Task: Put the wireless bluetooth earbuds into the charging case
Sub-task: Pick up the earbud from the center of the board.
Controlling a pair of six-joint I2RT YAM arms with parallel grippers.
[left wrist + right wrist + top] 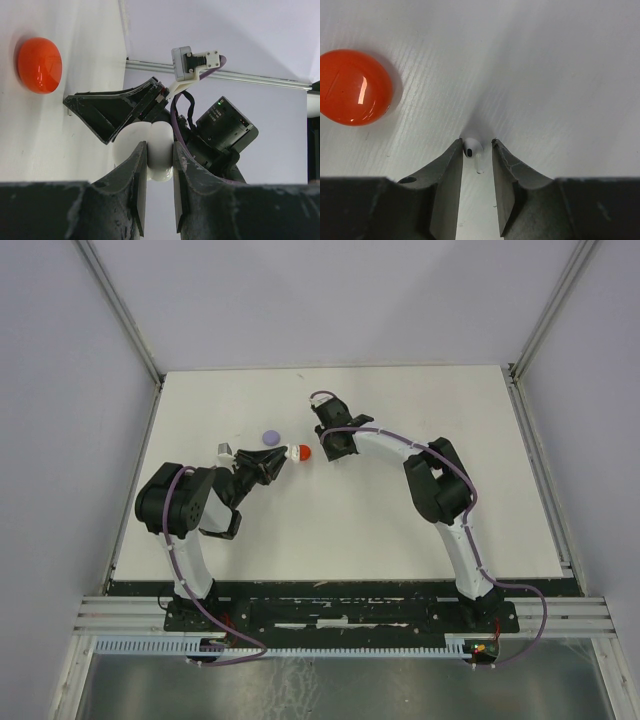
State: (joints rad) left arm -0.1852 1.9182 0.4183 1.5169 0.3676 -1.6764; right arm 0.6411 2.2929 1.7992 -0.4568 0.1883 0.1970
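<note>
My left gripper [160,146] is shut on a white rounded charging case [131,145], held well above the table beside a red disc [39,65]. From above, the case [292,451] shows at the left gripper's [282,457] tips, well higher than the red disc [304,454]. My right gripper [477,142] is down at the table with its jaws narrowly astride a small white earbud [472,147]. The left finger touches the earbud and a small gap remains at the right finger. The right gripper [328,451] hides the earbud from above. No other earbuds are visible.
A lavender disc [270,438] lies just behind the left gripper. The red disc [354,86] sits to the left of the right gripper's fingers. One black right-gripper finger [112,112] hangs close beside the held case. Metal rails [120,310] frame the white table [400,530].
</note>
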